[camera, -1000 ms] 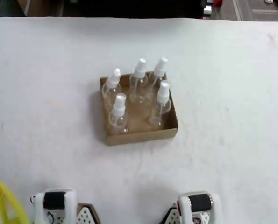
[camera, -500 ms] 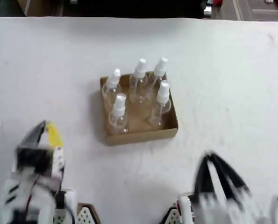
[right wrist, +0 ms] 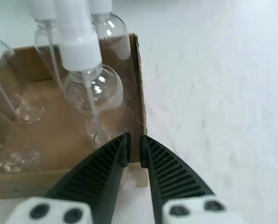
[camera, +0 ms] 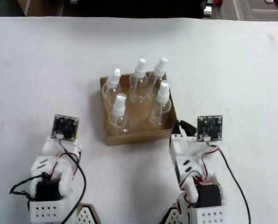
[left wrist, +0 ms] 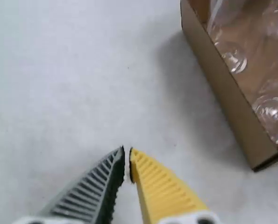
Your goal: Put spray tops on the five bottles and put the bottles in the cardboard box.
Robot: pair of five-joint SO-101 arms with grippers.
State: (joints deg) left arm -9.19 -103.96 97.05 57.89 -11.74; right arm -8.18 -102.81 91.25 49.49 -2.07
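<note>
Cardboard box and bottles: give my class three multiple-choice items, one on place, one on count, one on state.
1. Where do the bottles stand? A) in the cardboard box B) on the table beside it C) in a gripper
2. How many bottles carry spray tops? A) three B) four C) five
3. The left gripper is: A) shut on a bottle B) shut, empty C) wide open
Answers: 1 A, all stand inside its walls; 2 C, five white tops show; 3 B, fingertips meet, nothing between.
</note>
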